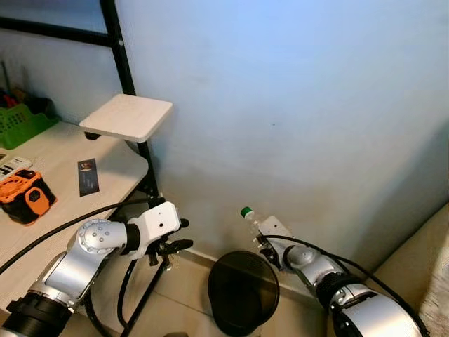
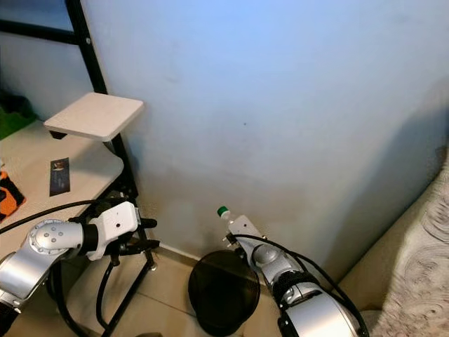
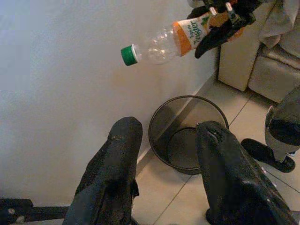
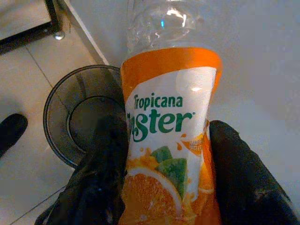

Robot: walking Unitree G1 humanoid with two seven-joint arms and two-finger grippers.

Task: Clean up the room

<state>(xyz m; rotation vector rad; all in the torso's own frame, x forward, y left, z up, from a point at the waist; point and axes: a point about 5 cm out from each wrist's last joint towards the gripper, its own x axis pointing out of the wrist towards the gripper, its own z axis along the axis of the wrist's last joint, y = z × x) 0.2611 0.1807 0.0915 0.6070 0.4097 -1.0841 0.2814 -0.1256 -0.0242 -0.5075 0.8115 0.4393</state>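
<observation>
Right wrist view puts you almost inside the grasp: the right gripper (image 4: 166, 183) has its two black fingers (image 4: 243, 180) clamped on either side of an empty Tropicana Twister bottle (image 4: 171, 140), squeezing it across the orange label. From where I stand the bottle lies roughly level, green cap (image 3: 127, 54) pointing away from the claw toward the pale blue wall (image 1: 295, 105), and it is held up in the air, not resting on anything.

Below the claw and a little back toward the robot sits the black mesh wastebasket (image 1: 242, 291), on the tile floor (image 3: 178, 199) just beside the wall's skirting. That, I'd judge, is why the bottle is carried so high and so near the wall: it is being brought over the bin's mouth to be dropped in (the cap end looks to overhang the far rim for now, so the hold may want drawing back a touch before letting go).

The left gripper (image 3: 166, 176) has its fingers spread apart with nothing between them, hanging off to the side of the bin, next to the black desk frame (image 1: 123, 63). Beyond it the white desk (image 1: 56, 161) carries an orange power tool (image 1: 24, 196), a dark card (image 1: 88, 176) and a green basket (image 1: 21, 123), with a white square shelf (image 1: 128, 117) above.
</observation>
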